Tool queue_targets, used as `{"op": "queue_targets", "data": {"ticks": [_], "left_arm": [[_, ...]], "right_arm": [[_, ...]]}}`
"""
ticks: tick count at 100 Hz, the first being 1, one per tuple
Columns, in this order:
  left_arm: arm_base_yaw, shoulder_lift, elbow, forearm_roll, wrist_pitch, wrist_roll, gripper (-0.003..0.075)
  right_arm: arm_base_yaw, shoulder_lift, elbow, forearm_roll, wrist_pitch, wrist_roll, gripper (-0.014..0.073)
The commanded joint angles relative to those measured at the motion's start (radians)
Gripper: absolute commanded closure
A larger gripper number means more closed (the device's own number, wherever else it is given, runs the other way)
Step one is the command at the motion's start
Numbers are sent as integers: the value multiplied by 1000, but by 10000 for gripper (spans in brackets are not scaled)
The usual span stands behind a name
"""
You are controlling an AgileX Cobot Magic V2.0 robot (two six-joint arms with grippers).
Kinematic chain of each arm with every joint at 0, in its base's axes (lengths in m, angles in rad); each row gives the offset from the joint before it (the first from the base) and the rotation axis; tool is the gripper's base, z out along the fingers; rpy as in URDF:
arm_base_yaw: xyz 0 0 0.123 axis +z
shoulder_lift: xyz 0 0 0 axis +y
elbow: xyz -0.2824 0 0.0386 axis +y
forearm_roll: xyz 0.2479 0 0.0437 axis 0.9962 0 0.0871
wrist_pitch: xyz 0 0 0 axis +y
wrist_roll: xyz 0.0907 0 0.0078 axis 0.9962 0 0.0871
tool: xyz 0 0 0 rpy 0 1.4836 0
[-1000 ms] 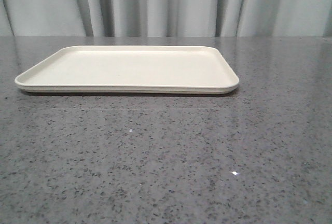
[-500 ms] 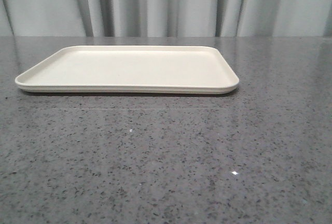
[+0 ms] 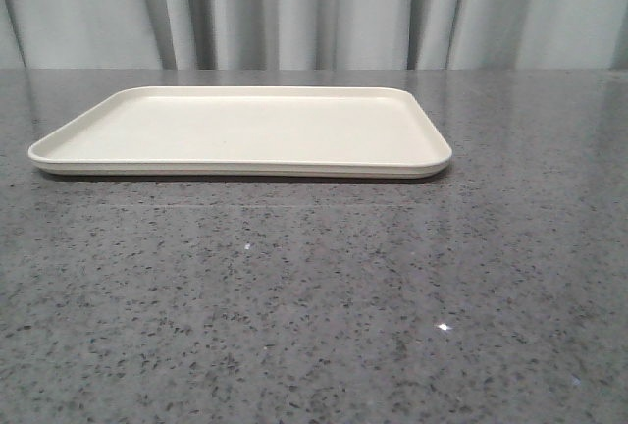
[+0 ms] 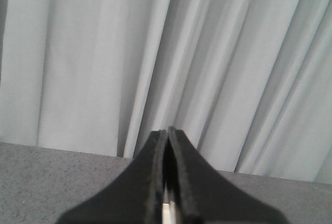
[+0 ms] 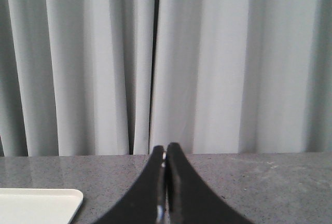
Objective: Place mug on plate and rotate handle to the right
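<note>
Two hands — left hand [image 4: 167,133], right hand [image 5: 165,148] — both pressed closed, plate [image 3: 240,131] on grey table [image 3: 314,296], curtain [image 3: 314,7] behind

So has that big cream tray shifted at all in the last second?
No. In the front view the plate sits in the same spot, its far edge unchanged against the curtain folds behind the table.

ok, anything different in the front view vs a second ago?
Nothing visibly changed. The plate sits in the same spot on the grey table, with nothing on it, and no mug or arm has come into the front view.
</note>
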Motion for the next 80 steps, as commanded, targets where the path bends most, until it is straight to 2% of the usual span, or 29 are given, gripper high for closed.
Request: {"op": "queue_targets", "data": {"ticks": [1,26,57,80], "left_arm": [[-8,72,-107,5,-9,-9,738],[-8,202,-249,13,139,-9,738],[-8,283,-306,7,250,-9,733],[-8,313,-338,-4,272,-9,603]], "right_arm": [[-5,19,-36,3,-67,3,659],[-5,19,-36,3,-69,3,659],[-5,19,-36,3,-72,2,659],[-5,19,-36,3,-77,2,659]]}}
